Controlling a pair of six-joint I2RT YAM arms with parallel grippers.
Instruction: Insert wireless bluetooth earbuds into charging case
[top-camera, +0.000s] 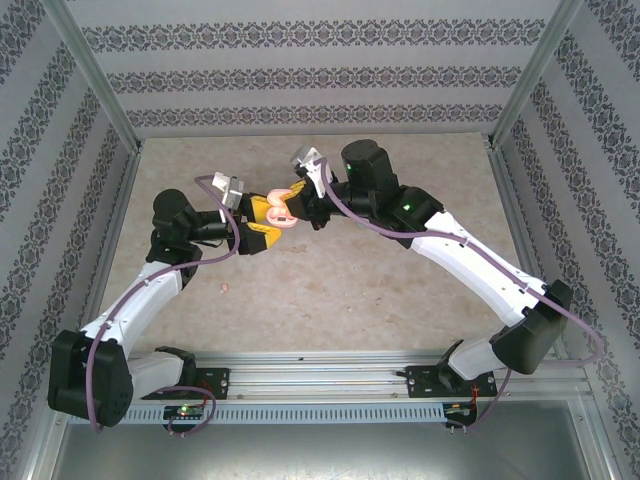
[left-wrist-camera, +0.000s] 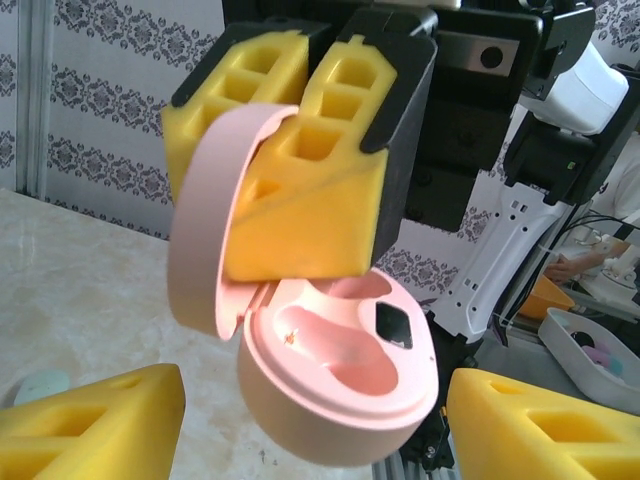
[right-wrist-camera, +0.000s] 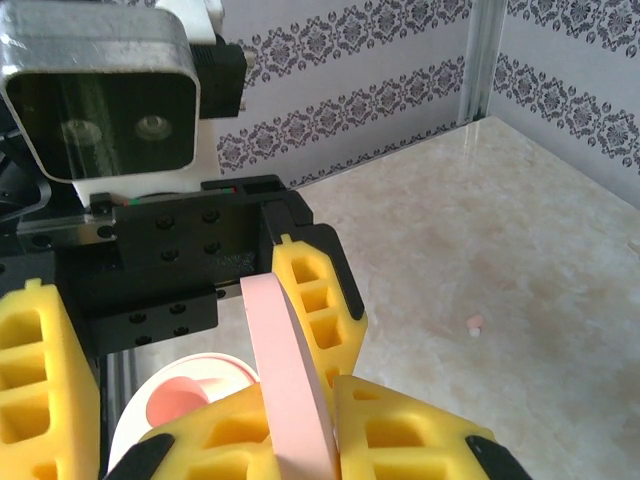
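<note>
Currently the right gripper (right-wrist-camera: 300, 432) is clenched on the raised lid (left-wrist-camera: 205, 230) of the pink charging case (left-wrist-camera: 340, 395) and holds it open in the air above the table (right-wrist-camera: 500, 220). The left gripper (top-camera: 262, 222) is released, with its fingers on either side of the case body. What looks like a pink earbud (right-wrist-camera: 475, 325) lies on the table, well apart. The step seems to be presenting the case. Next, the left arm must close on the case body.
</note>
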